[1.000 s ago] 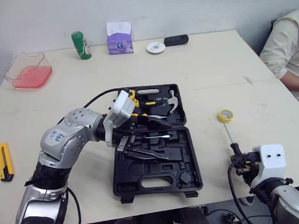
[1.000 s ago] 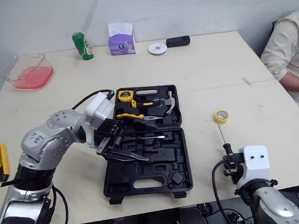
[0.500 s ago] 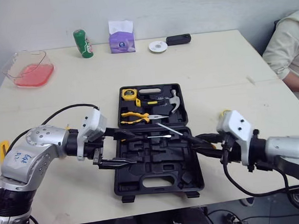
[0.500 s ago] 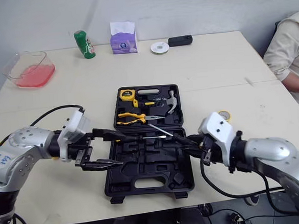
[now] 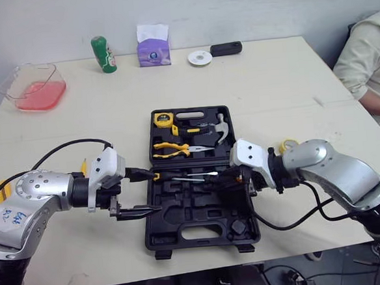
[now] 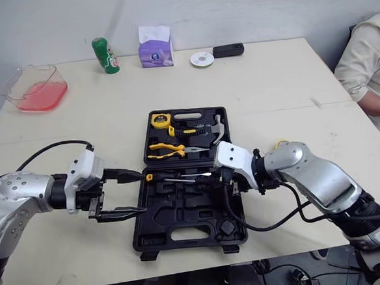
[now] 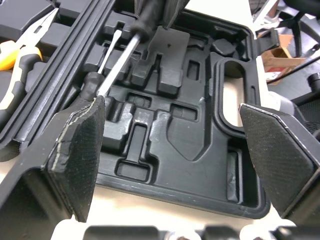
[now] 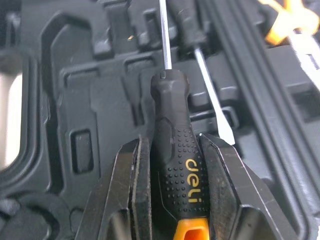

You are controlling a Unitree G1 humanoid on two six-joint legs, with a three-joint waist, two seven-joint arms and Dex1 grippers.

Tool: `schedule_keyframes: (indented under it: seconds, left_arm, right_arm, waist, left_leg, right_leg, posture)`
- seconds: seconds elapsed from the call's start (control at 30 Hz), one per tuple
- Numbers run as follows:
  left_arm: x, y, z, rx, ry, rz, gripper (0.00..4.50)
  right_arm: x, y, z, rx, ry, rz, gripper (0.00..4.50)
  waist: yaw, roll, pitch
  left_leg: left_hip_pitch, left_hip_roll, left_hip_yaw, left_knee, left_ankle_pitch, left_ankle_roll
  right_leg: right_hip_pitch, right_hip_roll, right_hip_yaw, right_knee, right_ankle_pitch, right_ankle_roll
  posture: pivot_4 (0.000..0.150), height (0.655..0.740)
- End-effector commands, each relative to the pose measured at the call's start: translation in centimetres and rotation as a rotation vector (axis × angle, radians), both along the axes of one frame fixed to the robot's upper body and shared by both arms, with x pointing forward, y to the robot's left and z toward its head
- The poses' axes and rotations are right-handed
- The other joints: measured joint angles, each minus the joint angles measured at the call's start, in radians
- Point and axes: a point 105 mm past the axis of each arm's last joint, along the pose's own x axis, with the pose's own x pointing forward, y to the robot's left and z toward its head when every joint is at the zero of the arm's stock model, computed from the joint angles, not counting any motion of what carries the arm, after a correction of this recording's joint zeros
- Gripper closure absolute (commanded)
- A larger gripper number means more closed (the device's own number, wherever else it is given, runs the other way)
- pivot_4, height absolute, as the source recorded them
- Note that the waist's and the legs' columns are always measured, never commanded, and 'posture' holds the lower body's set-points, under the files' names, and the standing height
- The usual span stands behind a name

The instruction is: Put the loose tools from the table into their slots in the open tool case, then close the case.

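Bench (image 5: pixel 271 91): pale top that carries every item. A person's sleeve (image 5: pixel 367 58) shows at its right edge.

Case (image 5: pixel 182 215): black, open and flat, at the middle of the near side, with its handle cut-out nearest.

Left gripper (image 5: pixel 148 192): at the left edge of the near half of the case. Its jaws are spread wide and hold nothing.

Right gripper (image 8: pixel 170 142): over the right part of the near half. Its jaws are clamped on the black handle of a screwdriver (image 8: pixel 172 115), whose shaft points left above the moulded slots. The tip lies close by one left finger pad (image 7: pixel 80 145); contact cannot be told.

Far left: clear tub (image 5: pixel 33 88) with red contents. Far middle: tissue box (image 5: pixel 153 48), green bottle (image 5: pixel 104 55).

Far half of the case: hammer (image 5: pixel 218 129), pliers (image 5: pixel 171 149), tape measure (image 5: pixel 163 119), all seated.

Second screwdriver (image 5: pixel 186 176): lies in the near half, just beside the hinge.

Yellow tape roll (image 5: pixel 287 145): on the bench right of the case, partly behind the right arm.
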Motion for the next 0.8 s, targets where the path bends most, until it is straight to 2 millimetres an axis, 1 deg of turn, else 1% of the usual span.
schedule_keyframes:
  seconds: [0.03, 0.27, 0.47, 0.63, 0.8]
  left_arm:
    - [0.1, -0.2, 1.2, 0.0, -0.068, -0.007, 0.0]
    - [0.2, -0.5, 1.1, 0.001, -0.07, -0.02, 0.0]
    - [0.3, -0.9, 1.0, -0.011, -0.069, -0.032, 0.0]
    - [0.4, -1.0, 1.0, -0.016, -0.069, -0.034, 0.0]
    - [0.3, -1.2, 1.0, -0.02, -0.07, -0.039, 0.0]
  right_arm:
    - [0.3, 0.1, 0.4, -0.024, -0.06, 0.042, 3.47]
    - [0.3, 0.2, 0.1, -0.039, -0.073, 0.081, 3.47]
    - [1.0, 0.9, 0.2, -0.056, -0.1, 0.09, 3.47]
    - [1.3, 0.5, 0.1, -0.089, -0.116, 0.087, 3.47]
    - [0.9, 0.6, 0.1, -0.093, -0.108, 0.108, 3.47]
  waist:
    - [-0.001, 0.0, 0.0]
    - [-0.002, 0.0, 0.0]
    - [-0.001, 0.0, 0.0]
    - [-0.001, 0.0, 0.0]
    - [-0.001, 0.0, 0.0]
  left_leg:
    - [0.0, 0.0, 0.0, 0.0, 0.0, 0.0]
    - [0.001, 0.0, 0.0, 0.0, 0.001, -0.002]
    - [0.001, 0.0, 0.0, 0.0, 0.001, -0.002]
    - [0.0, 0.0, 0.0, 0.0, 0.001, -0.002]
    - [0.001, 0.0, 0.0, 0.001, 0.001, -0.002]
  right_leg:
    - [0.0, 0.0, 0.0, 0.001, 0.0, 0.0]
    - [-0.001, 0.0, 0.0, 0.004, -0.001, -0.001]
    - [-0.001, 0.0, 0.0, 0.004, -0.001, -0.001]
    - [-0.001, 0.0, 0.0, 0.004, -0.001, -0.002]
    - [-0.001, 0.0, -0.001, 0.005, -0.001, -0.002]
  posture:
    - [0.15, 0.7244]
    - [0.15, 0.7244]
    - [0.15, 0.7244]
    - [0.15, 0.7244]
    - [0.15, 0.7244]
